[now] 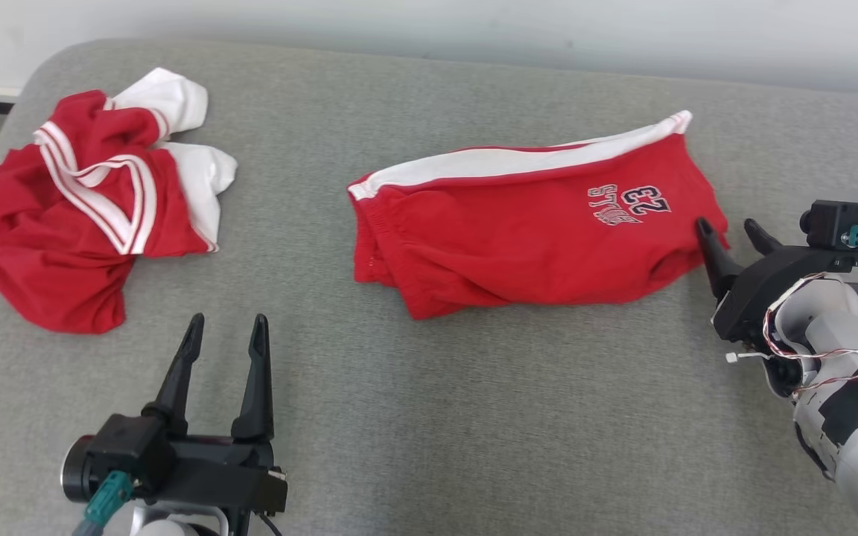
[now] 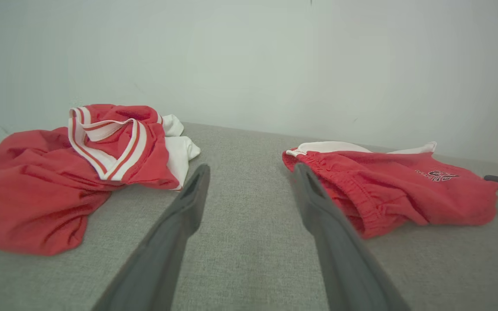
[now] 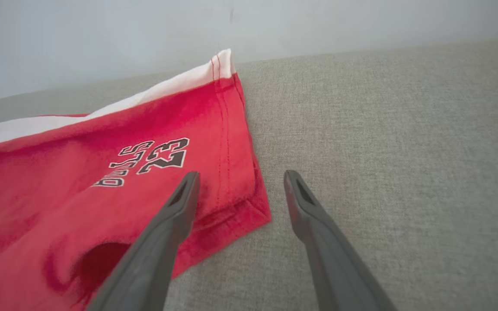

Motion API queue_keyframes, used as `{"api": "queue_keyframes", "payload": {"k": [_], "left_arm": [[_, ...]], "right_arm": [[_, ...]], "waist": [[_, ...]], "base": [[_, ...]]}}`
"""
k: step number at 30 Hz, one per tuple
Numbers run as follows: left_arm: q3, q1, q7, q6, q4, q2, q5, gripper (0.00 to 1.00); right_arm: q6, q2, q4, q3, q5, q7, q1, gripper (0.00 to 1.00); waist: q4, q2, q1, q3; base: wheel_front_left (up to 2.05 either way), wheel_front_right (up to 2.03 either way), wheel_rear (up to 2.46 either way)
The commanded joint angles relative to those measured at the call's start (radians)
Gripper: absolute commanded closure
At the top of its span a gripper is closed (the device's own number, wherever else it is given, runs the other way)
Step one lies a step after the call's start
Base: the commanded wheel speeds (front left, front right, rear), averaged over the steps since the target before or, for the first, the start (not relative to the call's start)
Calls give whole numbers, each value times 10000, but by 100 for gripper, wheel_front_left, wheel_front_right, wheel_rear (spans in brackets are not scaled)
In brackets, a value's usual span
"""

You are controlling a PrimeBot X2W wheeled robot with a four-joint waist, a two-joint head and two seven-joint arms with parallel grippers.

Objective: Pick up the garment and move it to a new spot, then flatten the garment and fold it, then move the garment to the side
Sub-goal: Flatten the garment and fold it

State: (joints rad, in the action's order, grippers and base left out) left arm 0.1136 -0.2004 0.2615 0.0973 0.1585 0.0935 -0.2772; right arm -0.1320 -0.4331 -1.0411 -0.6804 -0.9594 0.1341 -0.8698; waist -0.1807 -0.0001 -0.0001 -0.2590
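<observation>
So the red shorts (image 1: 518, 231) are lying folded near the middle of the grey fabric-covered bench (image 1: 474, 417), a bit toward the robot's right. White stripe (image 1: 518, 158) runs along the far edge, waistband end points left, and the "23" print (image 1: 645, 199) sits near the right end, sideways from the head camera.

The right gripper (image 1: 725, 225) is right at the shorts' right hem corner, fingers spread apart and holding nothing. In the right wrist view 1 of its fingers (image 3: 175, 216) is over the red hem and the other is over bare bench. Can't tell if it's actually touching the cloth.

The left gripper (image 1: 226, 321) is near the front edge, fingers also spread wide and empty, over bare bench between the shorts and a crumpled red-and-white jersey (image 1: 64, 223) bunched up at the far left corner, well apart from the shorts.
</observation>
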Motion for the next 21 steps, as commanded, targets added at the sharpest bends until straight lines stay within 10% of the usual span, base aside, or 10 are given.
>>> {"api": "queue_keyframes", "payload": {"k": [1, 9, 11, 12, 21], "left_arm": [[-100, 133, 32, 47, -48, -90, 142, 0], [-525, 368, 33, 252, -62, -406, 452, 0], [-576, 350, 33, 269, -27, -412, 488, 0], [-592, 346, 33, 284, -19, -423, 503, 0], [-674, 672, 33, 344, 196, -435, 432, 0]], "right_arm": [[19, 22, -129, -63, 106, 66, -127, 0], [19, 429, -1269, -191, 70, -232, -253, 0], [19, 491, -1351, -227, 12, -275, -260, 56], [19, 520, -1374, -247, -2, -279, -256, 100], [19, 323, -801, -457, -306, 105, 265, 100]], "waist": [[-151, 1, 1, 17], [-399, 1, 1, 87], [-401, 1, 1, 97], [-392, 1, 1, 106], [7, 1, 1, 702]], "base": [[0, 0, 0], [0, 0, 0], [0, 0, 0], [0, 0, 0], [0, 0, 0]]}}
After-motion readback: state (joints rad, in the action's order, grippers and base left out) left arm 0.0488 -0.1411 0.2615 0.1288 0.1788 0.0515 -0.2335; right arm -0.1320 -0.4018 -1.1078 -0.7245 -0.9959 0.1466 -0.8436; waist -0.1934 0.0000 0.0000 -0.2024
